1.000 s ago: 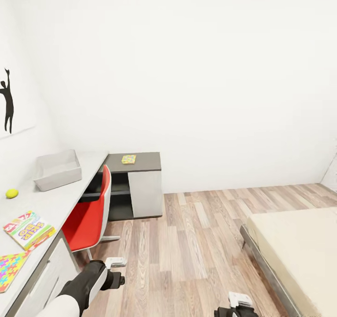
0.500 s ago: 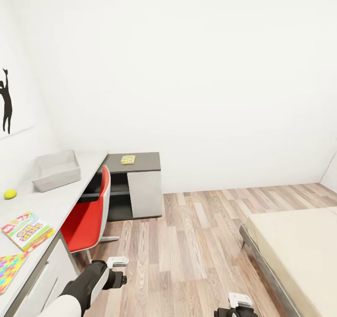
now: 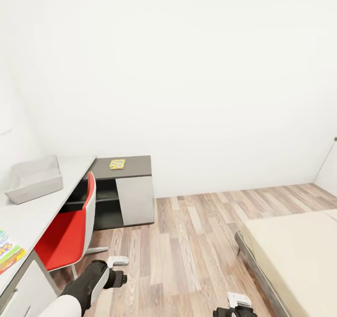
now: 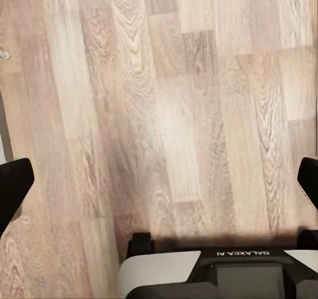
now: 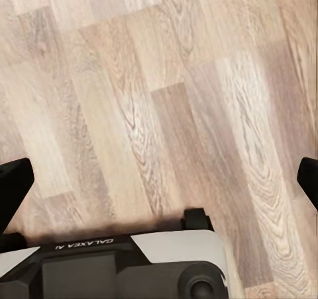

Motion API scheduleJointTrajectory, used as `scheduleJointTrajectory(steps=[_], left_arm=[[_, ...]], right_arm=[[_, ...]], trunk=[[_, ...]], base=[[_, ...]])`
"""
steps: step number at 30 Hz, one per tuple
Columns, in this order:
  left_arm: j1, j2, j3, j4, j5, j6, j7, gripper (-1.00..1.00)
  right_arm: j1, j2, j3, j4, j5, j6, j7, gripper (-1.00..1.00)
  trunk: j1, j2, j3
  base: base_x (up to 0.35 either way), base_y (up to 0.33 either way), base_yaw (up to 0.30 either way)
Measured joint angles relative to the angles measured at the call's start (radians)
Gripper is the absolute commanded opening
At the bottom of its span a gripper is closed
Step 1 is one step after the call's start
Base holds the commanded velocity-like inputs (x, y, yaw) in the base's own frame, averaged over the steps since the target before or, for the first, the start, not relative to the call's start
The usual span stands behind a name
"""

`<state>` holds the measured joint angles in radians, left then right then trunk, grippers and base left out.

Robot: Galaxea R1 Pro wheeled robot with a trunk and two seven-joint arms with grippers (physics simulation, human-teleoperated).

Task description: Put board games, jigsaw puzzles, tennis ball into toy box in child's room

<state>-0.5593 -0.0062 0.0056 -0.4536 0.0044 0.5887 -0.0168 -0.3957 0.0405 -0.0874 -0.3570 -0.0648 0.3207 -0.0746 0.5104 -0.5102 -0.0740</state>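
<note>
The toy box (image 3: 32, 179) sits on the table (image 3: 28, 214), and everything to be tidied there lies on the left gripper's (image 3: 117, 262) side. A jigsaw puzzle (image 3: 117, 163) rests on the cabinet end beyond the red chair (image 3: 65, 235). Both the left and the right gripper (image 3: 239, 300) hang spread wide and empty over the floor (image 3: 196, 242), the bed (image 3: 299, 256) nearer the right one.

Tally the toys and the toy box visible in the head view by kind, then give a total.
Jigsaw puzzles: 1, the small one on the dark cabinet top
Board games: 1, cut off by the picture's left edge on the table
Toy box: 1, on the table
Total: 3
</note>
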Motion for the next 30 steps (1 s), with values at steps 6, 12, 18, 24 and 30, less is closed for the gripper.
scheduleJointTrajectory(steps=[6, 12, 18, 24, 30], left_arm=[[0.0, 0.0, 0.0, 0.0, -0.001, -0.001, 0.0, 1.0], [0.001, 0.0, -0.001, 0.0, 0.0, -0.001, 0.0, 1.0], [0.001, 0.0, -0.001, 0.0, -0.001, -0.001, 0.0, 1.0], [0.001, 0.0, -0.001, 0.0, 0.0, -0.001, 0.0, 1.0], [0.001, 0.0, -0.002, 0.0, -0.001, 0.0, 0.0, 1.0]], right_arm=[[-0.001, 0.001, 0.001, 0.0, -0.001, 0.0, 0.0, 1.0], [0.0, 0.002, 0.001, 0.0, 0.0, 0.0, 0.0, 1.0], [-0.001, 0.002, 0.001, 0.0, 0.0, 0.0, 0.001, 1.0], [-0.001, 0.002, 0.001, 0.0, 0.0, 0.0, 0.001, 1.0], [-0.001, 0.002, 0.001, 0.0, 0.001, -0.002, 0.0, 1.0]], trunk=[[0.0, 0.0, 0.0], [0.0, 0.0, 0.0], [0.0, 0.0, 0.001], [0.0, 0.0, 0.007], [0.0, 0.0, 0.012]], base=[[0.315, -0.029, -0.259], [0.328, -0.006, -0.274], [0.33, -0.001, -0.25], [0.332, 0.049, -0.221], [0.332, 0.113, -0.173]])
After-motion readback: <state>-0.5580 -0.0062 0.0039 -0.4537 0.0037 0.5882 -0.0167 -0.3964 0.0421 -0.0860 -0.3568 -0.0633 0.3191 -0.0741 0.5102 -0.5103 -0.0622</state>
